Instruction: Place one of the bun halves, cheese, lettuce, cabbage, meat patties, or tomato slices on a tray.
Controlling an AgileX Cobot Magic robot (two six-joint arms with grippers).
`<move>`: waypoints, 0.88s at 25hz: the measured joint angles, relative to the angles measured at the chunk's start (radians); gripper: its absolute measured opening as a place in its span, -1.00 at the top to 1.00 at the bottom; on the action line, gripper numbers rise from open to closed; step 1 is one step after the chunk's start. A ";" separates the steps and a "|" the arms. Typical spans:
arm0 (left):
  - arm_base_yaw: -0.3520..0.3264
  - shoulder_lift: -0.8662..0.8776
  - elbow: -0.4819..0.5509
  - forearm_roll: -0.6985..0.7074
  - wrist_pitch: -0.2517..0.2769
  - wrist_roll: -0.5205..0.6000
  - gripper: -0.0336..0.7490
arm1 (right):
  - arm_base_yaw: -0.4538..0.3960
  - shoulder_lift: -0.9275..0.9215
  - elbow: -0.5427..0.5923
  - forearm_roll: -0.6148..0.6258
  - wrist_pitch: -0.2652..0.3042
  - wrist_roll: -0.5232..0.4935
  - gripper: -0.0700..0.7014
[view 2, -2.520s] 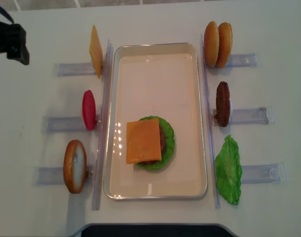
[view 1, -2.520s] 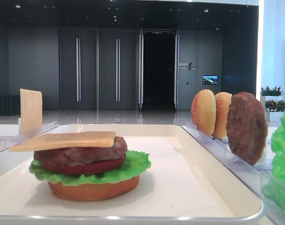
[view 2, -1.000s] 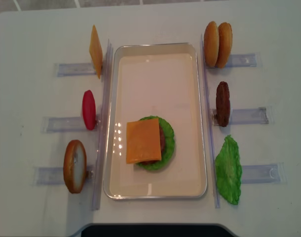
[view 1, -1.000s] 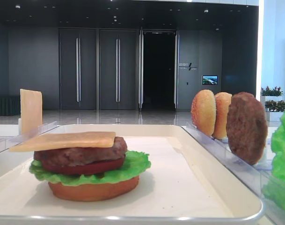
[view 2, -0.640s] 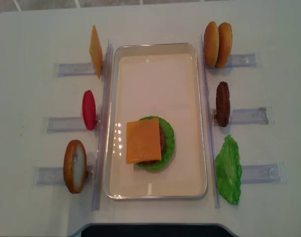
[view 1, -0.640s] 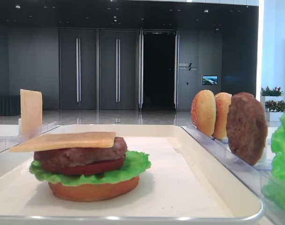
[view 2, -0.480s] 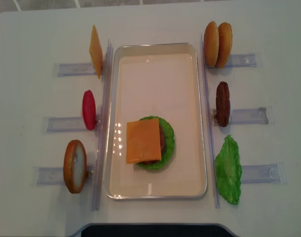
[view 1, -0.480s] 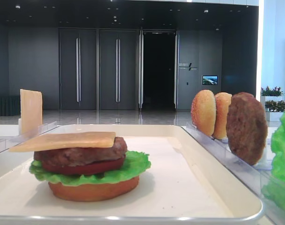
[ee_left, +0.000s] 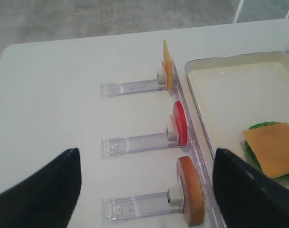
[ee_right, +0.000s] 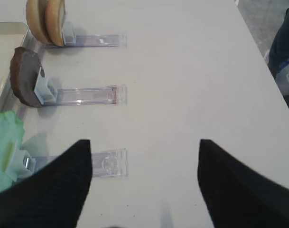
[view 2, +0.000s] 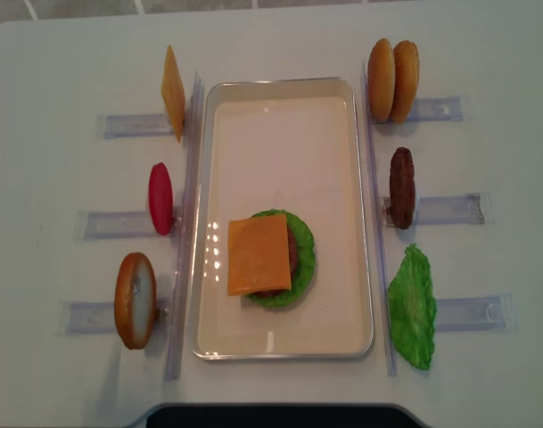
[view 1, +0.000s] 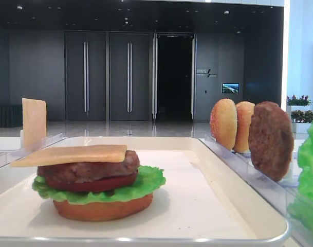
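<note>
Sitting in the lower half of the tray point(view 2: 280, 107): one stack, cheese point(view 2: 259, 254) flat on top, then patty, tomato, lettuce point(view 2: 304, 267) and bun base. Running top to bottom of the overhead frame, long axis of the tray. Standing on edge in clear racks point(view 2: 440, 209): one cheese slice point(view 2: 172, 91), one tomato slice point(view 2: 160, 198), one bun half point(view 2: 135, 300) at left; two bun halves point(view 2: 393, 79), one meat patty point(view 2: 401, 187), one lettuce leaf point(view 2: 413, 308) at right. Hovering over the worktop point(view 2: 57, 178) well aside, left pincer point(ee_left: 144, 190) spread wide, right pincer point(ee_right: 144, 183) only partly open, both empty.
</note>
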 joint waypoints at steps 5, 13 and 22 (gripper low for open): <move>-0.011 -0.097 0.030 -0.022 0.002 0.003 -0.78 | 0.000 0.000 0.000 0.000 0.000 0.000 -0.43; -0.024 -0.260 0.115 -0.026 0.032 0.002 -0.78 | 0.000 0.000 0.000 0.000 0.000 0.000 -0.43; -0.024 -0.308 0.197 0.009 0.099 -0.029 -0.78 | 0.000 0.000 0.000 0.000 0.000 0.000 -0.43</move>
